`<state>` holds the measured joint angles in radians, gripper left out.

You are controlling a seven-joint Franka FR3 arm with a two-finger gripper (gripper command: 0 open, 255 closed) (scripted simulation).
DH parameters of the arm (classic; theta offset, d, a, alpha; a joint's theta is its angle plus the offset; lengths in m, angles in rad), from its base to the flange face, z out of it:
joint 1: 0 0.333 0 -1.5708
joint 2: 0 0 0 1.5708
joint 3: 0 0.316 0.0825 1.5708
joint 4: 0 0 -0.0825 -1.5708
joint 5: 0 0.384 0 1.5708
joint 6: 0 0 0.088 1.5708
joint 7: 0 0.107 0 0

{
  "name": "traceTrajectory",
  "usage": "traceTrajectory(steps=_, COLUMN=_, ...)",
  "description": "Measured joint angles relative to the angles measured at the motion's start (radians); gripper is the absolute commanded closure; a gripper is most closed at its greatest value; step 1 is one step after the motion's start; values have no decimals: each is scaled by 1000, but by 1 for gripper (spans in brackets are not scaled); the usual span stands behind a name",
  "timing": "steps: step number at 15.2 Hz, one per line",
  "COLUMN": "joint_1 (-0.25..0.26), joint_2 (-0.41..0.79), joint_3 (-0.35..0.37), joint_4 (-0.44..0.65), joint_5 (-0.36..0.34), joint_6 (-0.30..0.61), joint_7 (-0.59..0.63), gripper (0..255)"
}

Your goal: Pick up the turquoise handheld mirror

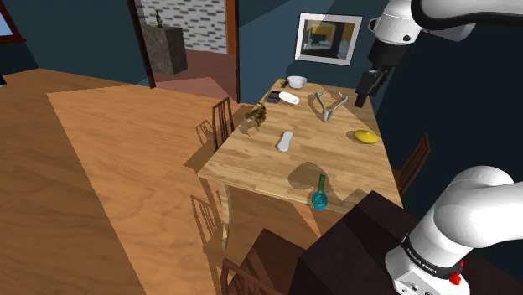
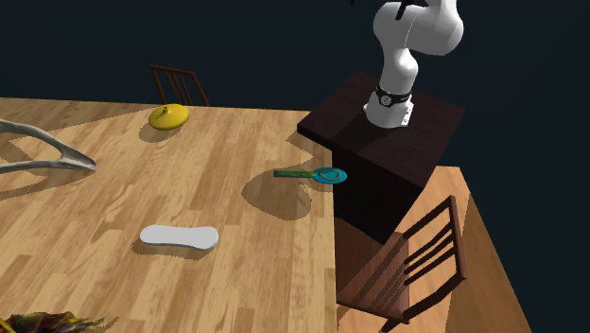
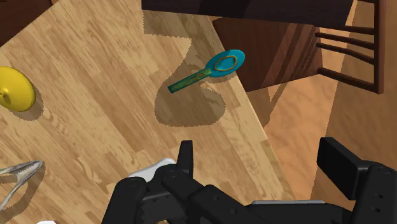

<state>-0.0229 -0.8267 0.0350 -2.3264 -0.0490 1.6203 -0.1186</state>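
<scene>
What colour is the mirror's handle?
The handle is dark green, and the mirror has a turquoise round end. The wrist view shows it best.

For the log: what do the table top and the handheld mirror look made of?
Table: wood, matte, with plank seams and grain showing. Mirror: material unclear; smooth turquoise ring head, darker mottled green handle, possibly painted metal or plastic.

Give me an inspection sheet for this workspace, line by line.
Surface: wooden table, light planks.
Job's things: turquoise handheld mirror lies flat at the table's edge by the dark stand, not held.
Clutter: yellow lump, flat white piece, grey tongs, white bowl, dried sprig.
Grippers: black gripper open, raised above the table, well away from the mirror.
Cables: nothing seen.
Surroundings: wooden chairs, framed picture on a dark blue wall.
</scene>
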Motion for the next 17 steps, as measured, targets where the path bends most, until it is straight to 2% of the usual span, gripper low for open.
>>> traceTrajectory(steps=2, joint_1=-3, joint_2=4, joint_3=1, joint_4=-12, joint_5=3, joint_6=13, joint_7=10, gripper=0)
traceTrajectory(steps=5, joint_1=-22, joint_2=28, joint_3=-1, joint_4=-70, joint_5=14, joint_6=81, joint_7=54, gripper=0)
traceTrajectory(steps=12, joint_1=-71, joint_2=119, joint_3=-7, joint_4=-237, joint_5=45, joint_6=301, joint_7=168, gripper=0)
traceTrajectory(steps=17, joint_1=-101, joint_2=240, joint_3=-10, joint_4=-320, joint_5=73, joint_6=479, joint_7=246, gripper=0)
